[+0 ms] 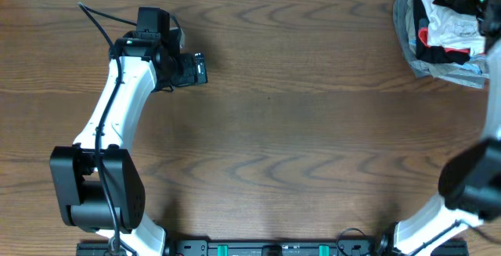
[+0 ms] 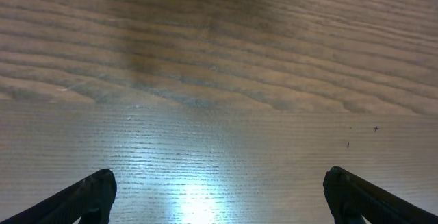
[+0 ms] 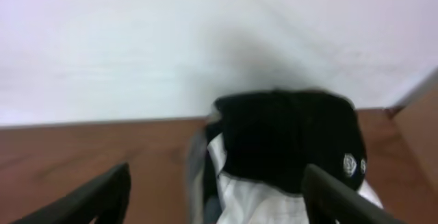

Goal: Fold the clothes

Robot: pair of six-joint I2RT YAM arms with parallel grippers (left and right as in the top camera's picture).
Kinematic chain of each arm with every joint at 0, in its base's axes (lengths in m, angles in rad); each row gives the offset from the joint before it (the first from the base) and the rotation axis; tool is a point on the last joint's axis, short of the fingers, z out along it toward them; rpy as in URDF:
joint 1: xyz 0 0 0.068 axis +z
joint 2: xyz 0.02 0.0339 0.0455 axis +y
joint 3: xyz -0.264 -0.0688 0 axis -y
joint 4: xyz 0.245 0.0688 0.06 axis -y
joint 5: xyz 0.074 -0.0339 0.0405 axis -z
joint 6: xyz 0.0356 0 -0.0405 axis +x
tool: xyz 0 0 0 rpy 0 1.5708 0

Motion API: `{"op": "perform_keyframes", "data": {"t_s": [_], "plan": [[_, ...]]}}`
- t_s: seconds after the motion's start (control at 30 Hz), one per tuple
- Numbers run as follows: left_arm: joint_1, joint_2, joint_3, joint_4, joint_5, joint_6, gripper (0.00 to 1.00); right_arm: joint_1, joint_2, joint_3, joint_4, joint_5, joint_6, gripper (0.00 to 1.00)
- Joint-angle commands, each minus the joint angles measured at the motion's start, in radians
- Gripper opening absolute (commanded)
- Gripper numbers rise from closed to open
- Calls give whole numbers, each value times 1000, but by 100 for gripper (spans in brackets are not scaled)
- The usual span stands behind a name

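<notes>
my left claw (image 2: 219, 178) hangs released over the wood table (image 2: 205, 59). my right claw (image 3: 215, 175) gapes empty at the far right corner, the black t-shirt (image 3: 287, 138) just beyond it atop the heap (image 3: 253, 200).

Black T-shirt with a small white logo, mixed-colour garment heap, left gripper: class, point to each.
black T-shirt with white logo (image 3: 280, 138), right wrist view, middle of its black fabric.
mixed-colour garment heap (image 1: 448, 29), overhead view, white garment at its middle.
left gripper (image 2: 219, 177), left wrist view, midway between its fingertips.

left pincer (image 2: 219, 198) spread wide over wood-grain table (image 2: 219, 53), dark fingertips (image 2: 92, 193) at lower corners, bright glare (image 2: 198, 203) between them
</notes>
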Motion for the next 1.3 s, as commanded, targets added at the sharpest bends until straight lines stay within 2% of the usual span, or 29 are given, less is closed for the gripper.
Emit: {"op": "perform_keyframes", "data": {"t_s": [0.0,0.13,0.3,0.6,0.8,0.97,1.27], "plan": [[3,8,-9,2,-9,2,98,-8,121,1,121,80,3,82],[3,8,-9,4,-9,2,98,-29,241,2,331,89,71,91],[3,8,-9,4,-9,2,98,-50,338,2,507,90,141,96],[3,7,-9,12,-9,2,98,-82,360,14,657,93,169,98],[3,8,-9,13,-9,2,98,-108,393,26,717,93,220,94],[3,8,-9,16,-9,2,98,-142,496,71,695,74,303,88],[3,8,-9,20,-9,2,98,-150,581,85,466,56,303,85]]}}
